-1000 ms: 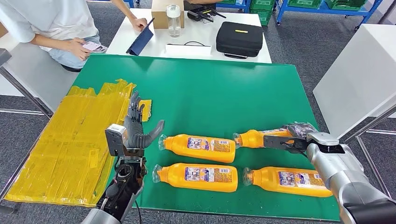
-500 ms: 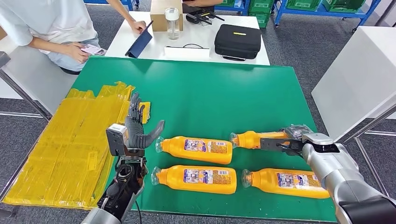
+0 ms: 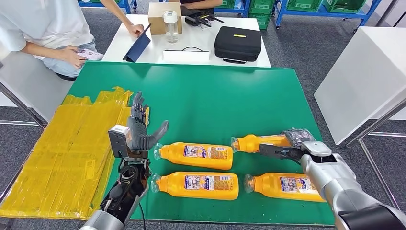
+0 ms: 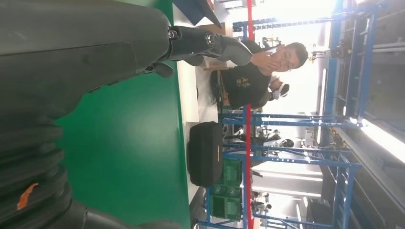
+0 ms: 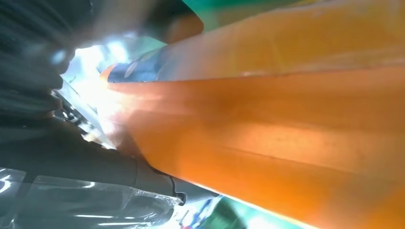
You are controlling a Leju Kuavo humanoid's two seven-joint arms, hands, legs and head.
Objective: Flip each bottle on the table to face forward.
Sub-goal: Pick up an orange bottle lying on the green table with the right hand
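Can't actually read anything here. The orange bottles [image 3: 196,155] have printed labels [image 3: 205,152], but the print's way too small and blurry to make out.

Yellow plastic sheets [image 3: 62,153] along the green table's [image 3: 210,96] edge; beyond, a black case [image 3: 238,43] and cardboard box [image 3: 160,18].

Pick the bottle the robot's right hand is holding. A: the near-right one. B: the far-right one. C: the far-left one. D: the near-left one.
B: in the head view the right hand grips the far-right bottle, while the other three orange bottles lie untouched on the green table and the left hand holds nothing.
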